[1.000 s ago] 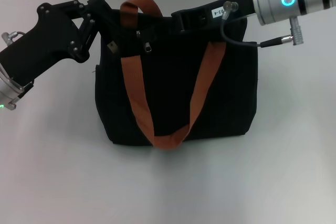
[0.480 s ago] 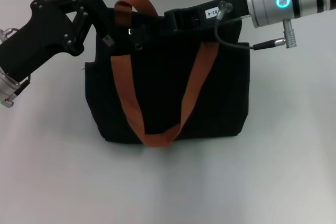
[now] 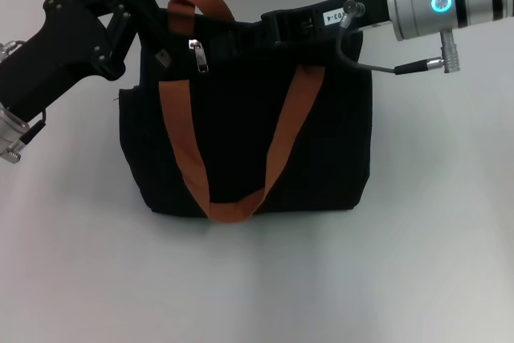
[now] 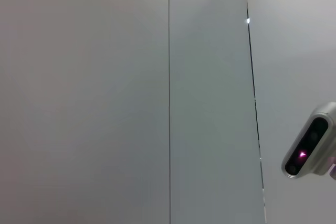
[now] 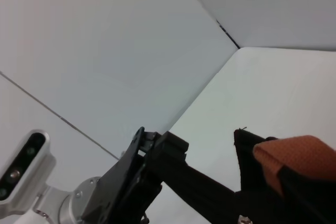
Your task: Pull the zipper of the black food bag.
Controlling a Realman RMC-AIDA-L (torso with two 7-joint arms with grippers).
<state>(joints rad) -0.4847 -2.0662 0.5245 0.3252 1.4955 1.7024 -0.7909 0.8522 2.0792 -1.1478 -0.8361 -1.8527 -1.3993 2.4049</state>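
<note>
The black food bag (image 3: 337, 142) stands upright on the white table, its orange-brown straps (image 3: 181, 134) hanging down its front. The zipper (image 3: 197, 55), a silver pull tab, hangs free near the left end of the top edge. My left gripper (image 3: 152, 28) is closed on the bag's top left corner. It also shows in the right wrist view (image 5: 173, 174), reaching to the bag corner (image 5: 247, 171) by a strap (image 5: 286, 158). My right gripper (image 3: 273, 26) lies along the top edge, right of the pull tab and apart from it. Its fingertips blend into the black fabric.
The white table (image 3: 434, 263) spreads in front of and beside the bag, with a grey wall behind. A black cable (image 3: 361, 62) loops under my right wrist over the bag's top right. The left wrist view shows only wall panels and a camera module (image 4: 310, 148).
The bag has shifted left and slightly up along with my left gripper. The pull tab has moved left along the top edge and now hangs free. My right gripper has barely moved.
</note>
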